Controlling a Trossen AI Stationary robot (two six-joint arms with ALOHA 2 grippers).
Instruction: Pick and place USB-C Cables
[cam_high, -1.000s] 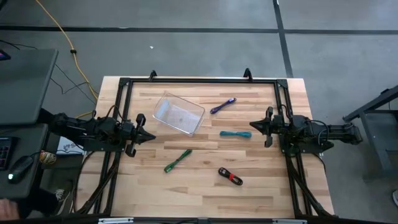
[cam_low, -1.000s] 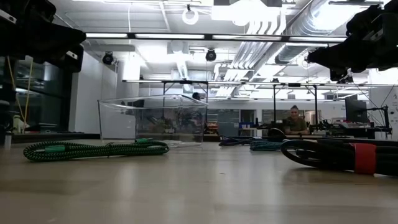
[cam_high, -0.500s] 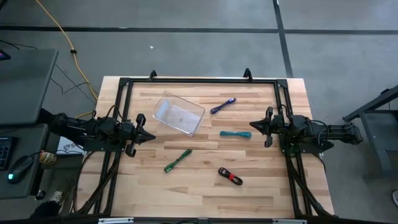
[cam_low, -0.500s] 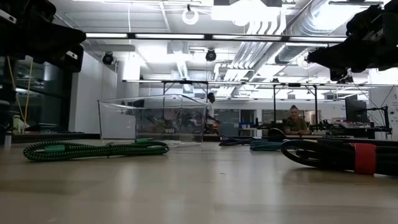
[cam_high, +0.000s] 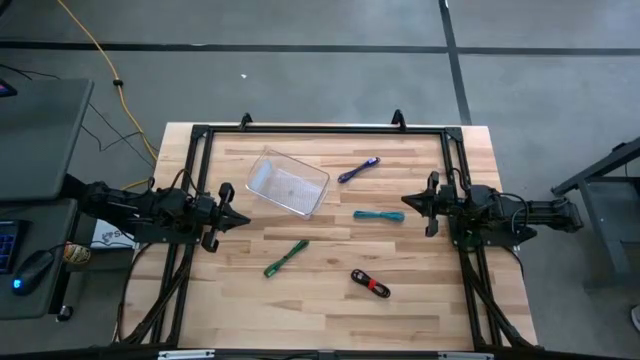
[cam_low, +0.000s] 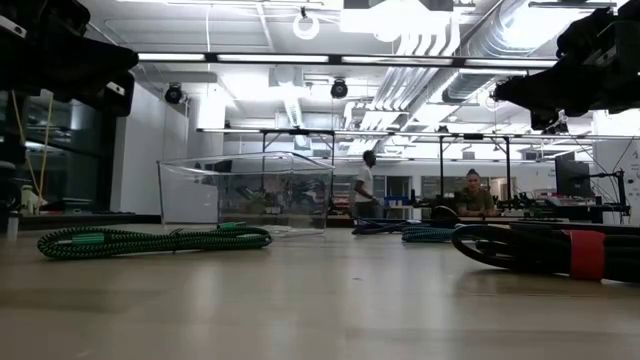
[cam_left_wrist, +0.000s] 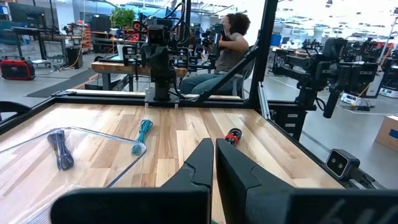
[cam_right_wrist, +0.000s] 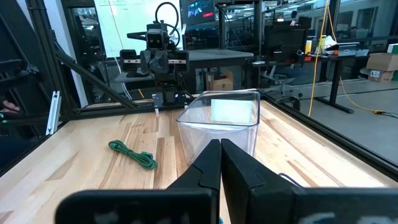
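Several USB-C cables lie flat on the wooden table. The purple cable (cam_high: 358, 169) lies far of centre, the teal cable (cam_high: 378, 215) at mid right, and the green cable (cam_high: 285, 257) near centre. The black cable with a red band (cam_high: 370, 284) lies toward the near edge. My left gripper (cam_high: 245, 219) hovers shut at the table's left side, pointing level toward the right. At the right side, my right gripper (cam_high: 405, 201) also hovers shut, pointing level toward the left. In its wrist view my left gripper (cam_left_wrist: 214, 163) shows nothing between its fingers. The same is true of my right gripper (cam_right_wrist: 220, 160).
A clear plastic bin (cam_high: 287, 183) stands at the far left of centre, between the green and purple cables. A black metal frame (cam_high: 320, 128) runs along the table's far edge and both sides. People show in the room behind (cam_low: 366, 190).
Both arms and all the cables have kept still. In the low view a person in the room behind has walked toward the right.
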